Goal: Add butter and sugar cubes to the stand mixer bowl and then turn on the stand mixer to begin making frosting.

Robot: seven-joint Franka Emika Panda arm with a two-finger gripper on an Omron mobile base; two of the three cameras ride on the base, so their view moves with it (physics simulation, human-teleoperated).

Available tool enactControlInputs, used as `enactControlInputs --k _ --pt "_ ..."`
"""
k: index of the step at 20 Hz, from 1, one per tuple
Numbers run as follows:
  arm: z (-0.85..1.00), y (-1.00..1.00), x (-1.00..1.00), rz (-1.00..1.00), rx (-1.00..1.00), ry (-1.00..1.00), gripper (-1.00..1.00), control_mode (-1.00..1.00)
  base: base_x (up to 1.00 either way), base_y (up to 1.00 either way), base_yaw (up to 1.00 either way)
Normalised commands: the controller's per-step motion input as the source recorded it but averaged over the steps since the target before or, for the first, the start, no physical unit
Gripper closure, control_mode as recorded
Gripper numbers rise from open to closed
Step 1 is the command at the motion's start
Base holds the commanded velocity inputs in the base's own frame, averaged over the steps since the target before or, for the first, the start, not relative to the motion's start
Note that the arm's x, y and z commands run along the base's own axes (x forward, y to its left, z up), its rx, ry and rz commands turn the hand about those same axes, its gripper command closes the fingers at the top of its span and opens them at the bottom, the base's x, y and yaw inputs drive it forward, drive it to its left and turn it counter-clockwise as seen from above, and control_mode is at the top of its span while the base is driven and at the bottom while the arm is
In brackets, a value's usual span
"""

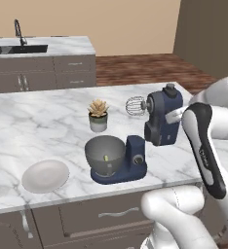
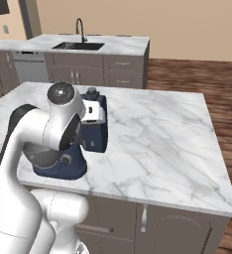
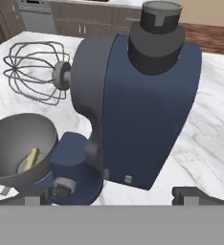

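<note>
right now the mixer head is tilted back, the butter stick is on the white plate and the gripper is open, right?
Not quite: the butter lies inside the stand mixer bowl, as the hand view shows; the white plate is bare. The stand mixer head is tilted back and the gripper is open.

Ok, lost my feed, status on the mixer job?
Claw open, empty, beside stand mixer. Butter in bowl. Head tilted up, whisk clear.

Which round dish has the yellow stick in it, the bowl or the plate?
The grey bowl on the mixer. The stick lies inside it; the flat white plate beside it holds nothing.
</note>
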Motion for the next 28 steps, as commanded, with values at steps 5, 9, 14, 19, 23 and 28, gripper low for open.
enactControlInputs --k 5,9,14,19,23,28 --pt "0.00 -0.51 0.00 0.08 0.07 -0.09 -1.00 -1.00 0.00 0.00 0.00" --pt "0.00 -0.58 0.00 0.07 0.07 -0.10 -1.00 -1.00 0.00 0.00 0.00" --pt "0.21 -0.54 0.00 0.14 0.12 -0.01 -1.00 -1.00 0.00 0.00 0.00" --pt "0.14 -0.34 0.03 0.19 0.11 -0.02 -1.00 -1.00 0.00 0.00 0.00" --pt "0.01 0.00 0.03 0.22 0.02 -0.09 -1.00 -1.00 0.00 0.00 0.00" --pt "0.00 0.00 0.27 0.23 0.05 -0.11 -1.00 -1.00 0.00 0.00 0.00"
